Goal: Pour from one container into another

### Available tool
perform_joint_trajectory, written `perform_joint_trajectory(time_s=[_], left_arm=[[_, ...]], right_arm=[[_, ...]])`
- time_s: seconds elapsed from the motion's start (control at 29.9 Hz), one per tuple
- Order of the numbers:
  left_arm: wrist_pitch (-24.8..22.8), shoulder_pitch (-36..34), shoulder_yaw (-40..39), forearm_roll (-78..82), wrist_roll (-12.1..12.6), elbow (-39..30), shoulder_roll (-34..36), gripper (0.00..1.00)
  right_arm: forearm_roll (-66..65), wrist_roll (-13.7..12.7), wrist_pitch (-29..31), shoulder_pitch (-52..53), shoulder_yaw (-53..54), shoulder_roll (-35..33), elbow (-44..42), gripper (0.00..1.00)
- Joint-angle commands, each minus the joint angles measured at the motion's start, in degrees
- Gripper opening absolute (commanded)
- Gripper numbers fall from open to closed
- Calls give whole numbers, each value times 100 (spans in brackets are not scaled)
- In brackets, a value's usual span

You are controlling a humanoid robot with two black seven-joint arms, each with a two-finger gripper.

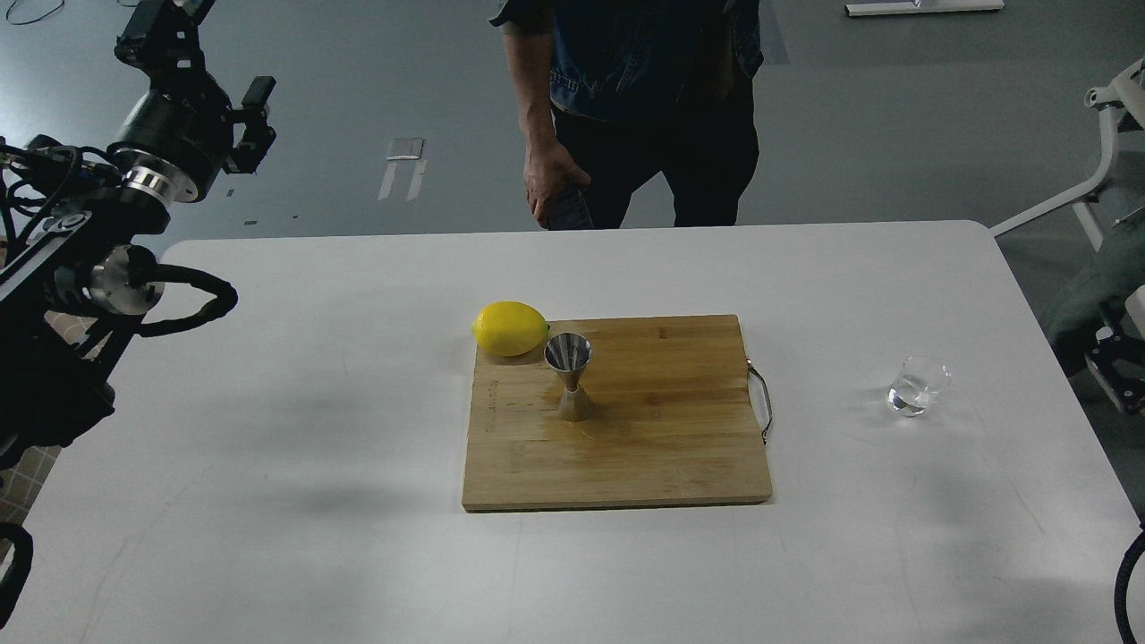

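Observation:
A small clear glass tumbler (917, 386) stands on the white table (268, 447) at the right, well apart from the wooden cutting board (662, 447). The shiny steel jigger (570, 376) stands upright on the board's left part, its open cone facing up. My left arm is raised high at the far left, beyond the table's corner; its gripper (156, 31) sits at the top edge, dark and partly cut off, far from both containers. Its fingers are wide apart. My right gripper does not show.
A yellow lemon (510, 328) lies at the board's back left corner, close behind the jigger. A person (640, 107) stands at the table's far edge with one hand hanging down. A white frame (1105, 161) stands off the table's right side.

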Motion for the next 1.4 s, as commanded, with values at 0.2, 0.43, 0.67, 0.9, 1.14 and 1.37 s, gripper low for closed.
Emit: perform_joint_trajectory(time_s=[0.2, 0.43, 0.67, 0.9, 1.14, 1.37], left_arm=[[0, 1, 0, 0, 0, -17, -8, 98], [9, 0, 9, 0, 0, -17, -131, 98], [0, 0, 0, 9, 0, -25, -131, 98], [0, 0, 0, 0, 0, -52, -123, 98], [0, 0, -9, 9, 0, -61, -131, 98], [0, -8, -9, 0, 0, -61, -123, 98]], right_arm=[[307, -440, 2, -430, 57, 640, 138, 100], [307, -580, 81, -827, 92, 958, 218, 100], [290, -694, 72, -845, 39, 1115, 183, 100], [176, -800, -7, -713, -31, 1414, 42, 100], [175, -923, -226, -423, -119, 1564, -213, 100], [167, -1055, -376, -106, -128, 1705, -362, 100]])
